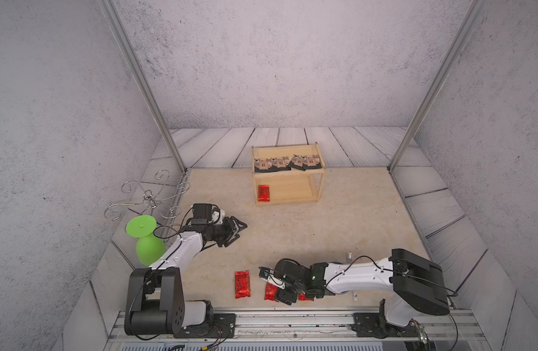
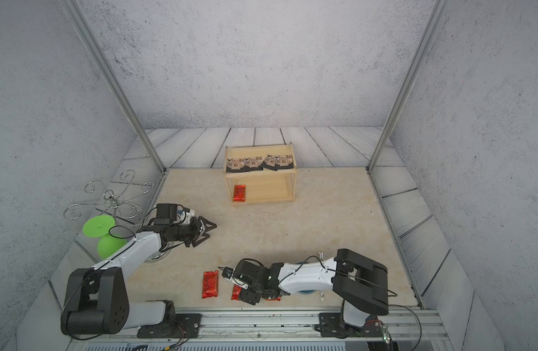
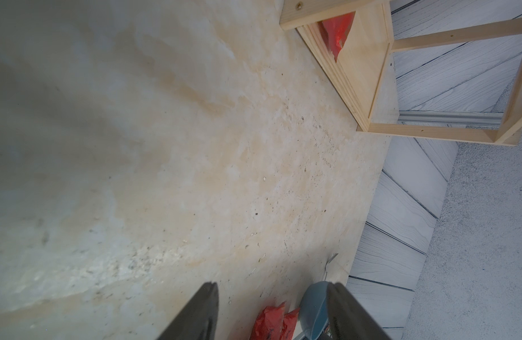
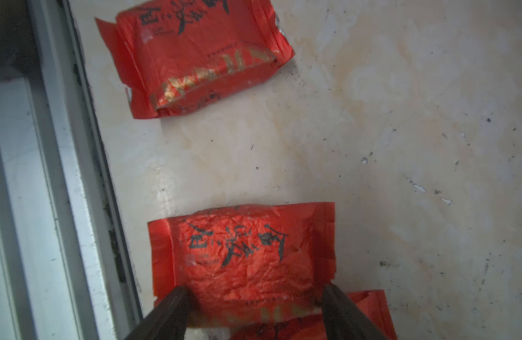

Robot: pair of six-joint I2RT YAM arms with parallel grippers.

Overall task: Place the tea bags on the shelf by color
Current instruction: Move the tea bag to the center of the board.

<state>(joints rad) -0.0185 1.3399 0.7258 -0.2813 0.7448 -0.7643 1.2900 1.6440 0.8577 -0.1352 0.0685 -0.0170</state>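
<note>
The pale wooden shelf stands at the back. Several black tea bags lie in a row on its top tier. One red tea bag lies on its lower tier. Four red tea bags lie near the front edge: one alone, one under my right gripper, and two more mostly hidden beneath it. The right gripper's jaws stand open, straddling one packet. My left gripper hovers open and empty at mid-left.
An upturned green goblet and a silver wire stand sit at the left, behind the left arm. A blue-grey bowl lies under the right arm. A metal rail runs along the front edge.
</note>
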